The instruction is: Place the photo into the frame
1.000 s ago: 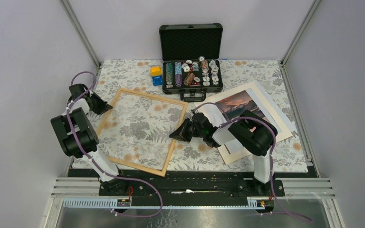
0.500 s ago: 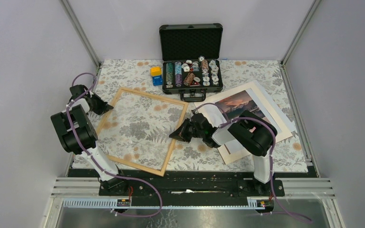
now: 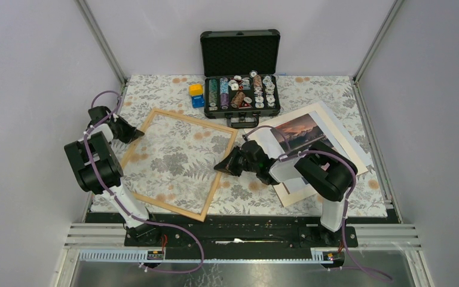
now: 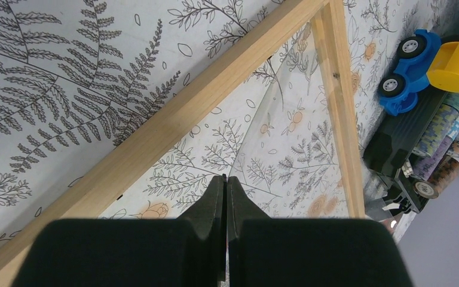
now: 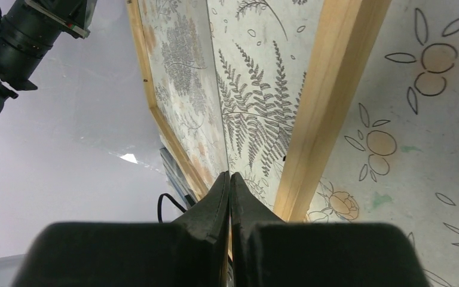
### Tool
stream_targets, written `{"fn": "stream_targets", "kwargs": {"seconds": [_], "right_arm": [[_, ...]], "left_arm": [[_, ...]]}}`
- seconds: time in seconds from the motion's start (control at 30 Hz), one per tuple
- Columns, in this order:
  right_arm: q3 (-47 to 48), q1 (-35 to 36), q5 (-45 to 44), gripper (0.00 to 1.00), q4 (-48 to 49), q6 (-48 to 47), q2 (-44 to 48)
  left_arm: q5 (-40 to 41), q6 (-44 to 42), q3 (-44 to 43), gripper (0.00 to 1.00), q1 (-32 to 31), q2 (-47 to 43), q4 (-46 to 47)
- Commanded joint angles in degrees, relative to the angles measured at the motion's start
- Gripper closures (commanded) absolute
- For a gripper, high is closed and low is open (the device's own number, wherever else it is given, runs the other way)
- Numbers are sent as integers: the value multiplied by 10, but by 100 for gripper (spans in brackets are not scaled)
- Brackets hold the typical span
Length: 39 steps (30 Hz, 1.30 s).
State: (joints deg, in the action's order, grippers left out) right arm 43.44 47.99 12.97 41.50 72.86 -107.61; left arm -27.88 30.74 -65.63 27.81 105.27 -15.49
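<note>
The light wood frame (image 3: 194, 121) lies flat left of centre, with the floral cloth showing through it. The sunset photo (image 3: 299, 133) lies to its right on pale sheets, partly hidden by my right arm. My left gripper (image 3: 135, 134) is over the frame's left corner, shut on the edge of a thin clear pane (image 4: 287, 137) inside the rail (image 4: 173, 119); its fingers meet (image 4: 226, 177). My right gripper (image 3: 220, 166) is at the frame's right rail (image 5: 323, 101), shut (image 5: 229, 174) on the same clear pane (image 5: 185, 66).
An open black case (image 3: 242, 92) of poker chips stands behind the frame. A blue and yellow toy (image 3: 196, 94) sits left of it and shows in the left wrist view (image 4: 430, 60). A pale mat board (image 3: 349, 152) lies under the photo.
My right arm's elbow has swung a little to the right and its gripper has edged up slightly. The left arm has barely moved. Both grippers stay shut.
</note>
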Motion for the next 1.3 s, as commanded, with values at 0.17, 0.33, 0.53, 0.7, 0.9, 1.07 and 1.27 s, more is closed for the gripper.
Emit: {"fn": "stream_targets", "kwargs": {"seconds": [0.17, 0.33, 0.53, 0.7, 0.9, 1.07, 1.27], "right_arm": [[-2, 6, -9, 98, 11, 8, -13], [-2, 5, -13, 98, 11, 9, -17], [8, 5, -13, 98, 11, 6, -26], [14, 5, -8, 98, 12, 5, -33], [15, 5, -2, 96, 20, 13, -44], [15, 5, -1, 96, 21, 14, -46], [30, 6, 8, 92, 23, 15, -57]], "left_arm": [[-13, 17, -22, 100, 2, 15, 52], [-19, 17, -30, 100, 2, 31, 46], [-23, 27, -41, 100, 2, 40, 50], [-13, 26, -44, 100, 2, 26, 50], [10, 17, -39, 100, 1, 6, 49], [1, 24, -38, 100, 2, 13, 60], [8, 21, -50, 100, 3, 22, 53]]}}
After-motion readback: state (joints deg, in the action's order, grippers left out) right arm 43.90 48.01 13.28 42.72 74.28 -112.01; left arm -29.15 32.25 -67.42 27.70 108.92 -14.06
